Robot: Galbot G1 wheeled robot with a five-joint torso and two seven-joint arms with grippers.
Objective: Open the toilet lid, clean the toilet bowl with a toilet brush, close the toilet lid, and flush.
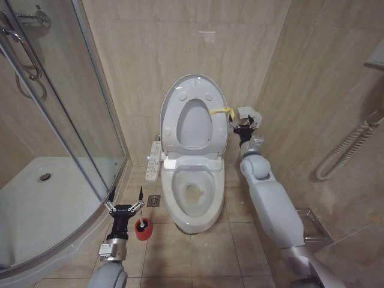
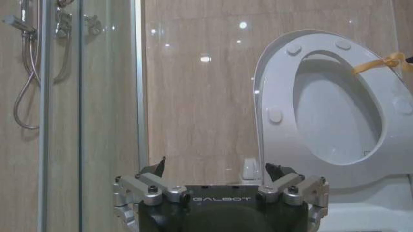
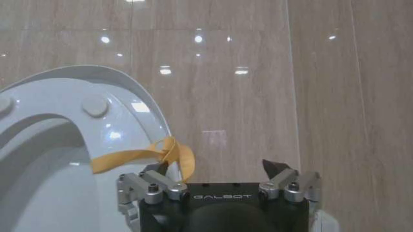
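Note:
The toilet lid (image 1: 193, 127) stands upright against the back wall, its underside with small round bumpers facing me and a yellow strap (image 1: 221, 111) at its right edge. The left wrist view shows the lid (image 2: 329, 111), and the right wrist view shows the lid (image 3: 45, 193) and the strap (image 3: 139, 155). Below, the toilet bowl (image 1: 193, 207) lies uncovered. My right gripper (image 1: 245, 124) (image 3: 216, 166) is open beside the strap, not clamping it. My left gripper (image 1: 126, 195) (image 2: 218, 168) hangs open low on the left, just above the red holder cup (image 1: 143, 231) holding the toilet brush's dark head (image 1: 141, 224). I can make out its thin white handle.
A glass shower enclosure (image 1: 66, 120) with a curved white tray (image 1: 48, 204) fills the left. A long button panel (image 1: 154, 161) sits by the bowl, and a floor drain (image 1: 153, 200) lies beside the cup. A hose or rail (image 1: 348, 150) hangs on the right wall.

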